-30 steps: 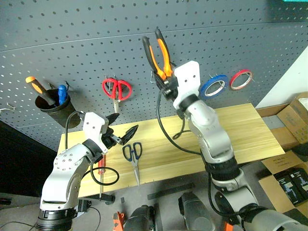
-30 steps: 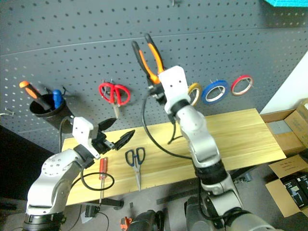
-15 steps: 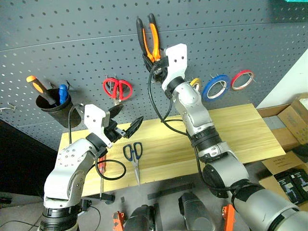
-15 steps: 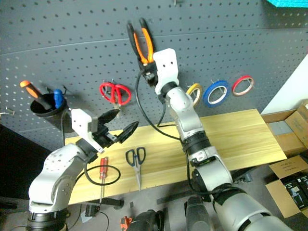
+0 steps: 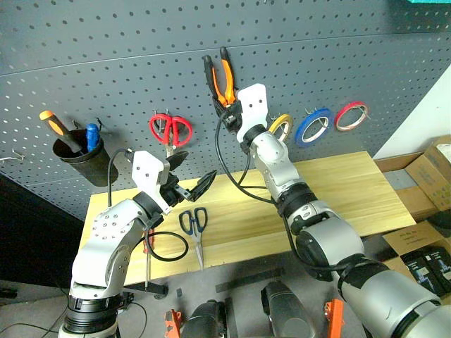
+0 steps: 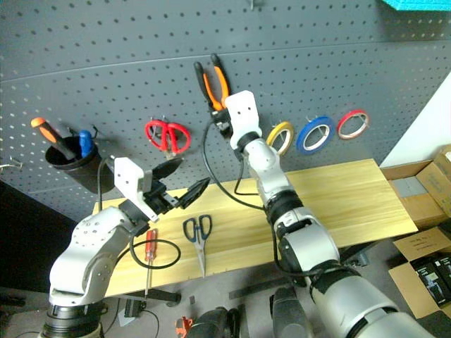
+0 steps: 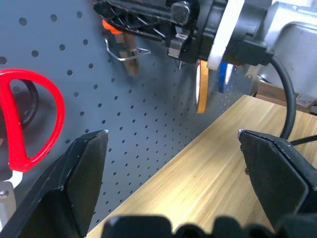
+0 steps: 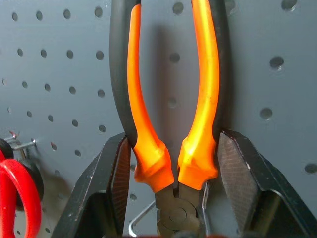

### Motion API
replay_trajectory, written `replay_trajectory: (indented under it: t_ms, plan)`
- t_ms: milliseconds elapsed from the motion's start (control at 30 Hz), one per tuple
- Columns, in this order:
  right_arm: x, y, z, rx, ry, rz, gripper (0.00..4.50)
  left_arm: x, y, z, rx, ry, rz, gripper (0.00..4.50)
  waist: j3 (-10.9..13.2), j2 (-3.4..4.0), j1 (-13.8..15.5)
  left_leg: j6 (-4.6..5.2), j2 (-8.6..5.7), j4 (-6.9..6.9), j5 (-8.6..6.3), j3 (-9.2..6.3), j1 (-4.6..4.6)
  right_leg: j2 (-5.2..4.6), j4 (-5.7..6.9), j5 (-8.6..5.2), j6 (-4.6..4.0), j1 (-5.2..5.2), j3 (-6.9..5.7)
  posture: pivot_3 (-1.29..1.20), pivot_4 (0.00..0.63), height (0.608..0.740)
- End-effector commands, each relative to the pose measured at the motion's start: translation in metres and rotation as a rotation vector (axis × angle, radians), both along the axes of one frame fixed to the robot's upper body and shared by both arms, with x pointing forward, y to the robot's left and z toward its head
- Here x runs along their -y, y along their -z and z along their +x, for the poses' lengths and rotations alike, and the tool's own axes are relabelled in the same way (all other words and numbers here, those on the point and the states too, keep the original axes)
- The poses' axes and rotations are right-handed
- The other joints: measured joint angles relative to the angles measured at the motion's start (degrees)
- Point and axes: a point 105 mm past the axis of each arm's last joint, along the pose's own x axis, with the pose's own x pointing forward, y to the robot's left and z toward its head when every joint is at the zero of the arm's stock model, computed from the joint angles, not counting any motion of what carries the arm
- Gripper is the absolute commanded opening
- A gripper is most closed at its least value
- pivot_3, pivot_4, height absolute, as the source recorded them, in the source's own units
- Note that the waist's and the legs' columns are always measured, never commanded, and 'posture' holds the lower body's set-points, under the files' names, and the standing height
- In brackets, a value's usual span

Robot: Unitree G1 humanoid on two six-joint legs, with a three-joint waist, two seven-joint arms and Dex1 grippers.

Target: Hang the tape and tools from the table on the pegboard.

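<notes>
Pliers (image 8: pixel 171 124): orange-and-black handles pointing up, clamped near the pivot by the right gripper (image 8: pixel 171 198), held flat against the pegboard (image 5: pixel 106 84) with the jaws down through a metal hook (image 7: pixel 126 52).
Right gripper: grasping the pliers.
Left gripper (image 5: pixel 189 179): fingers spread wide, holding nothing, above the surface (image 5: pixel 352 190).
Blue-handled scissors (image 5: pixel 194 227): flat on the surface, blades toward the near edge.
Red-handled screwdriver (image 6: pixel 149 257): on the surface beside the scissors.
Blue tape (image 5: pixel 312 127): on the pegboard between yellow tape (image 6: pixel 280 136) and red tape (image 5: pixel 351 115).
</notes>
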Motion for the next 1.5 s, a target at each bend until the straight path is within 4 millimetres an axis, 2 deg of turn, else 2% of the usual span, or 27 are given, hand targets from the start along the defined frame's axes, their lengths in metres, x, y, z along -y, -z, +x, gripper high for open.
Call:
replay_trajectory:
  t_ms: [33,133,167,267,333,367,467,567,667,733,933,1100,1300,1500]
  plan:
    - [-0.008,-0.011,-0.009,0.033,-0.048,0.017,2.09,0.001,-0.007,0.002,0.036,0.003,0.005,4.5,0.0,0.0,-0.01,0.0,0.0,0.0,0.0,0.0,-0.01,0.0,-0.02,0.0,0.0,0.0,0.0,-0.15,0.188,0.74]
    - [-0.007,-0.006,-0.012,-0.017,-0.085,0.069,2.09,0.004,-0.004,0.004,0.03,0.006,0.003,4.5,0.0,0.01,-0.09,0.0,0.01,-0.02,-0.01,0.0,-0.05,0.0,-0.04,0.0,0.0,-0.04,0.0,-0.16,0.189,0.74]
    - [-0.007,-0.005,-0.012,-0.026,-0.085,0.074,2.81,0.004,-0.003,0.004,0.029,0.006,0.003,4.5,0.0,0.01,-0.13,0.0,0.01,-0.04,-0.01,-0.01,-0.05,0.0,-0.05,0.0,0.0,-0.04,0.0,-0.16,0.188,0.74]
    - [-0.004,0.003,-0.013,-0.064,-0.093,0.065,3.75,0.005,0.002,0.005,0.003,0.006,0.01,4.5,0.0,0.01,-0.21,0.0,0.02,-0.06,-0.01,-0.01,-0.04,0.0,-0.05,0.0,0.0,-0.04,-0.01,-0.16,0.187,0.74]
    - [-0.005,0.015,-0.017,-0.124,-0.124,0.003,4.39,0.006,0.011,0.005,-0.041,0.004,0.028,4.5,0.0,0.01,-0.13,0.01,0.02,-0.04,-0.01,-0.01,-0.04,0.01,-0.04,0.0,0.0,-0.04,-0.01,-0.16,0.187,0.74]
    - [-0.006,0.019,-0.018,-0.15,-0.135,-0.023,4.48,0.006,0.014,0.004,-0.057,0.002,0.036,4.5,0.0,0.01,-0.07,0.01,0.03,-0.04,-0.01,-0.02,-0.04,0.0,-0.04,0.0,0.0,-0.03,-0.01,-0.16,0.187,0.74]
    - [-0.004,0.045,-0.04,-0.271,-0.226,-0.18,4.48,0.005,0.037,0.0,-0.157,-0.018,0.103,4.5,0.0,0.0,0.18,0.01,0.02,-0.04,-0.01,-0.04,-0.05,0.0,-0.05,0.0,0.0,-0.02,-0.01,-0.16,0.189,0.74]
    - [0.005,0.06,-0.07,-0.37,-0.321,-0.24,4.48,0.002,0.064,-0.007,-0.285,-0.053,0.171,4.5,0.0,0.01,0.77,0.03,0.03,-0.1,-0.03,-0.06,-0.08,0.01,-0.08,-0.01,0.01,-0.06,0.0,-0.16,0.191,0.74]
    - [0.011,0.064,-0.097,-0.423,-0.408,-0.284,4.48,0.0,0.088,-0.014,-0.434,-0.096,0.184,4.5,0.01,0.0,1.48,0.03,0.02,-0.09,-0.03,-0.06,-0.14,0.01,-0.1,-0.01,0.01,-0.11,0.0,-0.17,0.198,0.74]
    - [0.017,0.065,-0.108,-0.439,-0.428,-0.308,4.48,-0.005,0.107,-0.016,-0.559,-0.168,0.156,4.5,0.01,0.0,2.09,0.04,0.02,-0.08,-0.04,-0.06,-0.12,0.01,-0.09,-0.01,0.01,-0.1,0.0,-0.17,0.199,0.74]
    - [0.022,0.071,-0.139,-0.483,-0.545,-0.374,4.48,-0.016,0.142,-0.015,-0.729,-0.382,0.181,4.5,0.03,-0.05,3.26,0.06,0.05,-0.07,-0.06,-0.11,-0.06,0.01,-0.07,-0.01,0.02,0.01,-0.09,-0.21,0.211,0.74]
    - [0.022,0.077,-0.162,-0.508,-0.664,-0.444,4.48,-0.006,0.165,-0.007,-0.837,-0.491,0.197,4.5,0.12,-0.23,3.87,0.05,0.04,-0.03,-0.06,-0.09,-0.03,-0.01,-0.1,-0.01,0.03,0.07,-0.12,-0.22,0.214,0.74]
    - [0.035,0.089,-0.165,-0.557,-0.653,-0.512,4.48,0.009,0.181,-0.002,-0.919,-0.519,0.206,4.5,0.17,-0.34,4.28,0.03,0.04,-0.04,-0.05,-0.07,-0.06,-0.03,-0.16,-0.01,0.03,0.06,-0.14,-0.23,0.217,0.74]
    - [0.054,0.099,-0.156,-0.596,-0.558,-0.539,4.48,0.001,0.189,0.001,-0.951,-0.589,0.206,4.5,0.23,-0.45,4.34,0.03,0.04,-0.05,-0.05,-0.07,-0.08,-0.05,-0.22,-0.01,0.03,0.06,-0.16,-0.25,0.224,0.74]
